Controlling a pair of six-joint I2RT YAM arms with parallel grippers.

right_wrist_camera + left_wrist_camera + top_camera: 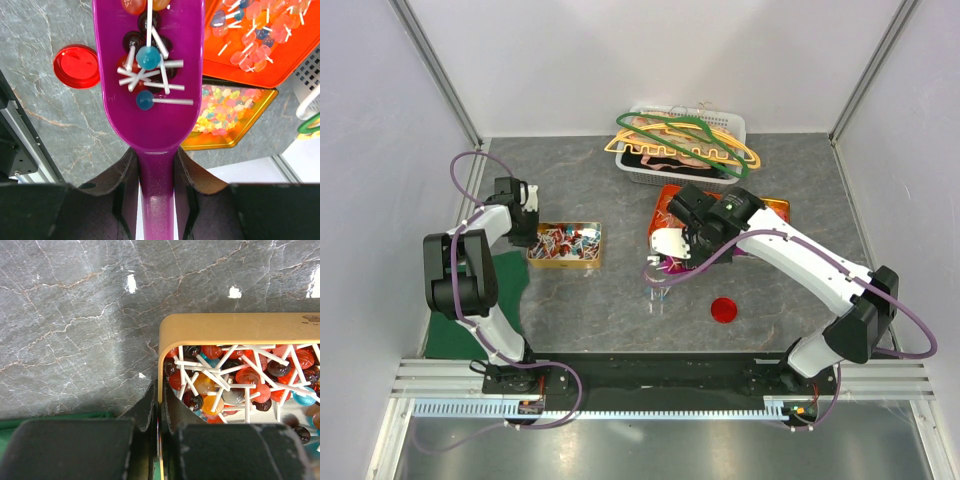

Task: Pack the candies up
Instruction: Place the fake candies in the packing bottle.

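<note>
My left gripper [160, 407] is pinched fully shut on the thin side wall of the gold tin [235, 330], about midway along its short side, one finger inside the wall and one outside. The tin sits flat on the grey marbled table [75, 315] and is heaped with candies [240, 380]: round red, orange, dark and blue sweets on white sticks, lying tangled. A green cloth [510, 280] lies just beside the tin, on the side where I hold it. My right gripper [155, 167] is well apart from the tin, on its far side from my left one, and its fingers are closed part-way around the handle of a purple scoop [150, 120], gripping it firmly. The scoop's bowl holds a small pile of the same candies, blue and dark ones with their sticks crossed. A red lid [76, 66] lies on the table near the scoop. An orange tray [292, 52] carrying more candies sits just past the scoop, away from the tin, and a white basket [730, 125] of coat hangers [685, 140] stands beyond that.
</note>
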